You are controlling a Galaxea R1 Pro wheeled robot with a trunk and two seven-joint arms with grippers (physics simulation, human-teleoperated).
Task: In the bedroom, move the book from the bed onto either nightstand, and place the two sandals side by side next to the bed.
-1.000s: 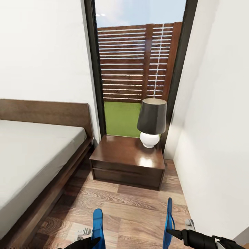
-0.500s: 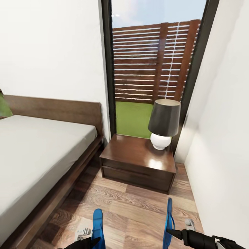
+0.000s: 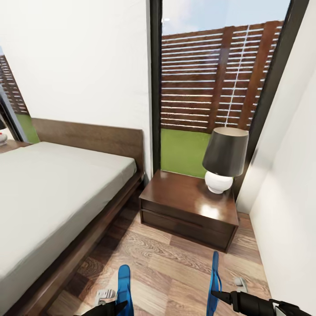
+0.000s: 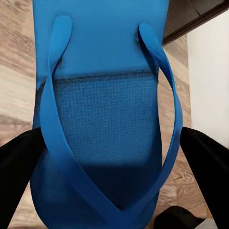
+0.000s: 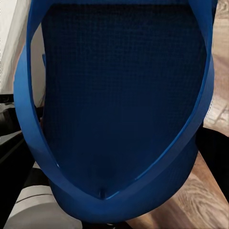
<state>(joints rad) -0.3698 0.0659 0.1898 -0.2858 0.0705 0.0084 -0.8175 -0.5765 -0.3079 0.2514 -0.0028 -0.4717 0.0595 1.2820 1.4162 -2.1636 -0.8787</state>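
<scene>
At the lower edge of the head view, the left tool (image 3: 115,305) is closed on one bright blue rubber flip-flop sandal (image 3: 124,285) and the right tool (image 3: 219,296) on the other blue sandal (image 3: 214,281), both carried edge-up above the wood-plank floor (image 3: 175,263). Each sandal looks light, thin and bendy, best pinched across the sole as now. The light-grey mattress bed (image 3: 48,193) lies at left, the dark-brown nightstand (image 3: 188,208) mid-frame.

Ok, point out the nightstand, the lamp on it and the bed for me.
nightstand (image 3: 184,193), head view, bare glossy top.
lamp (image 3: 226,151), head view, dark shade.
bed (image 3: 48,184), head view, grey mattress.
</scene>
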